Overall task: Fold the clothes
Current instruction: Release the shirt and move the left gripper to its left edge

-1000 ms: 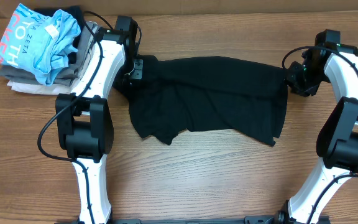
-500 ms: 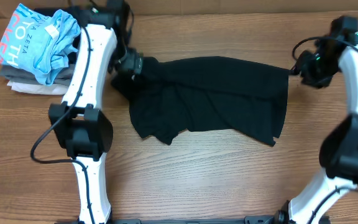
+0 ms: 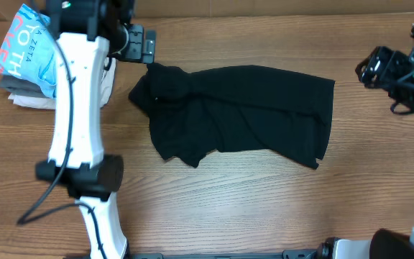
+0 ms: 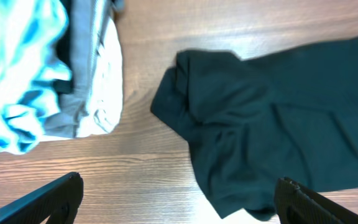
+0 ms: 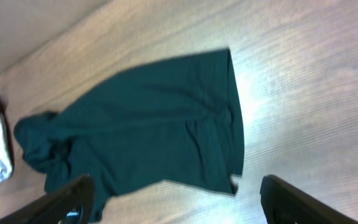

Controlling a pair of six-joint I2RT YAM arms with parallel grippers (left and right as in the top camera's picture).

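Observation:
The clothes (image 3: pixel 243 111), a plain black garment, lie spread across the middle of the wooden table, folded over lengthwise with a bunched corner at the left. My left gripper (image 3: pixel 146 44) hovers open behind that bunched corner, holding nothing. In the left wrist view the clothes (image 4: pixel 272 118) lie below and ahead of the wide-open left gripper (image 4: pixel 179 183). My right gripper (image 3: pixel 369 70) is open off the garment's right edge, clear of the cloth. The right wrist view shows the clothes (image 5: pixel 148 121) whole from above, beyond the open right gripper (image 5: pixel 177 183).
A stack of folded garments sits at the table's back left, with a light blue shirt (image 3: pixel 27 47) on top and grey and beige pieces (image 3: pixel 20 95) beneath. The same stack (image 4: pixel 92 93) lies left of the clothes in the left wrist view.
Both grippers have opened and let go of the garment's back corners. The left arm rose and drew back, the right arm pulled away to the right. The garment stays flat.

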